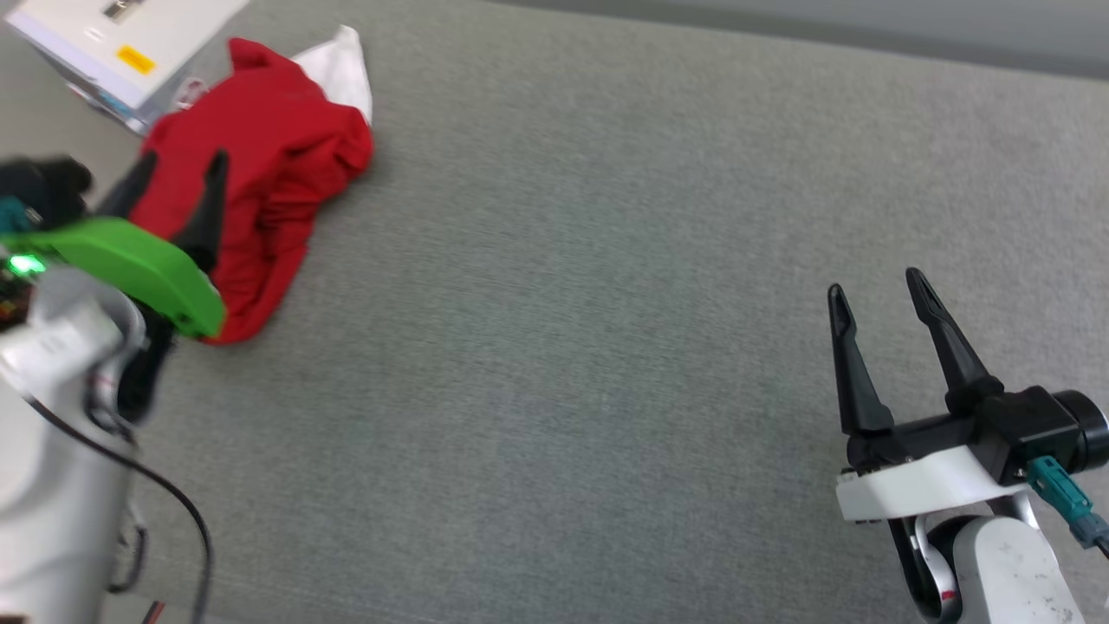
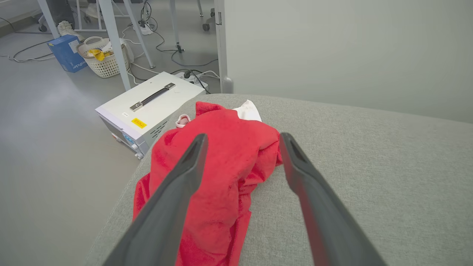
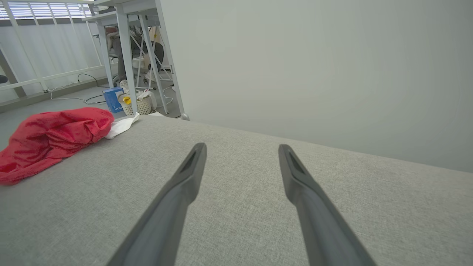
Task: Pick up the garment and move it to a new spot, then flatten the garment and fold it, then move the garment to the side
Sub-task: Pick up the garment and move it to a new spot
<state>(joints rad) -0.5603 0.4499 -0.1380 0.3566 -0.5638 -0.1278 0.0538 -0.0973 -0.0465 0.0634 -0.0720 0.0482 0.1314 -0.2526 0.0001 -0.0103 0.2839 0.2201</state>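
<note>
head: top-down | L wrist: near garment [image 2: 231,166] | R wrist: far, same garment

Legible text: none.
Yellow label [image 2: 139,122] on top of white case [image 2: 162,96], near its front edge: print too small to read.
Small white sticker [image 2: 125,114] just beside yellow label: unreadable.
Blue box [image 2: 65,55] on floor well behind white case: pale lettering on side, blurred.

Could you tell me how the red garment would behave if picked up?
Probably floppy: the garment lies crumpled in folds, so it should drape. It lies at the edge of the grey surface, so a push might slide it off.
</note>
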